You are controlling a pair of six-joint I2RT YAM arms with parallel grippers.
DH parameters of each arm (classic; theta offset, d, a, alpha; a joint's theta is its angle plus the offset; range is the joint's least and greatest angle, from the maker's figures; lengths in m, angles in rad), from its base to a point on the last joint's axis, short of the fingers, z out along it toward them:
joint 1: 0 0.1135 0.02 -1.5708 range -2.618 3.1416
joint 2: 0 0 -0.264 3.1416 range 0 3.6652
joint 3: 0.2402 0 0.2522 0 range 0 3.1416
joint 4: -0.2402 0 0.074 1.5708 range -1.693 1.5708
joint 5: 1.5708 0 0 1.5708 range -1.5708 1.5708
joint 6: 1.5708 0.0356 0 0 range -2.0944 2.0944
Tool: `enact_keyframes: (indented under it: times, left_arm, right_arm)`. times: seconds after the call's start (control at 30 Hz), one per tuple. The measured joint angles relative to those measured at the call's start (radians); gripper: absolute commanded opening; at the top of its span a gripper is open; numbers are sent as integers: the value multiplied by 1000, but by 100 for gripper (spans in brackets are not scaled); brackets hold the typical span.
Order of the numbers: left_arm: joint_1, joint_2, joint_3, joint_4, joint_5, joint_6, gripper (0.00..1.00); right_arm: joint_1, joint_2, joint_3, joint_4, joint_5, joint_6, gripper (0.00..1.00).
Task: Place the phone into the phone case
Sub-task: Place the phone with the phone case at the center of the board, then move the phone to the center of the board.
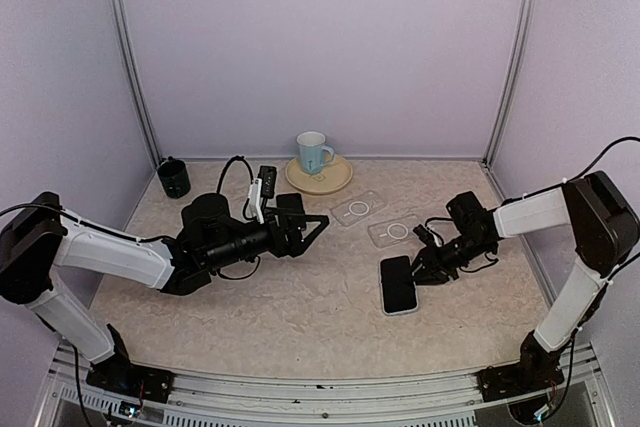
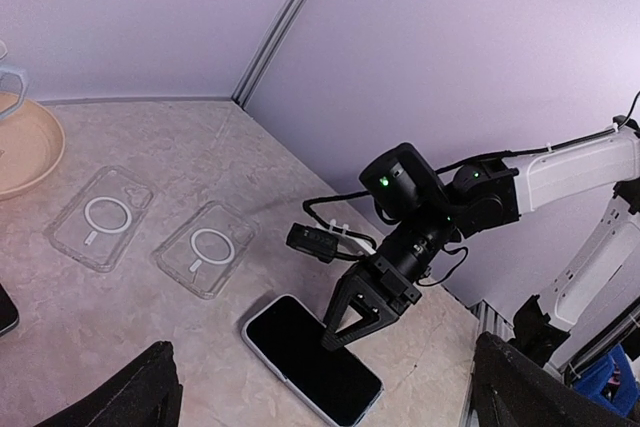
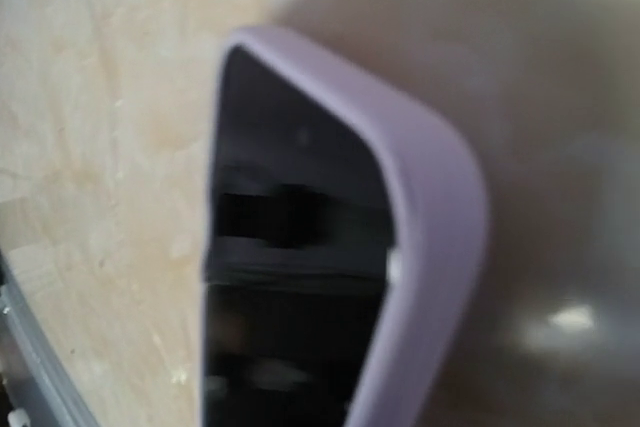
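phone (image 3: pixel 290 277): flat, black screen up, lilac rim | right pincer (image 2: pixel 356 329): slightly apart | left pincer (image 1: pixel 312 229): wide apart

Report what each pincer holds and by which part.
Nothing appears held. The left pincer is open in the air; the right pincer stands parted at one long side of the phone, which lies flat.
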Motion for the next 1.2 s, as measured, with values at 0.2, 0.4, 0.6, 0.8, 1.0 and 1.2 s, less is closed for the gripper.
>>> enact_keyframes:
  times: [0.2,0.4,0.6,0.8,1.0,1.2]
  left_arm:
    - [0,0,0,6,-1,0,99]
    - [0,0,0,5,-8,0,99]
    - [0,0,5,-34,-57,6,99]
    - [10,0,63,-177,-171,35,99]
    - [39,0,175,-351,-269,47,99]
    - [81,37,277,-500,-340,35,99]
  right_arm:
    - [-16,0,13,-9,41,-7,34]
    - [-20,-1,19,-15,60,-16,40]
    - [-20,-55,41,-56,119,-24,49]
    - [-20,-215,79,-71,199,-49,54]
    - [-20,-331,84,-37,250,-64,69]
    - [-20,-406,82,3,316,-77,83]
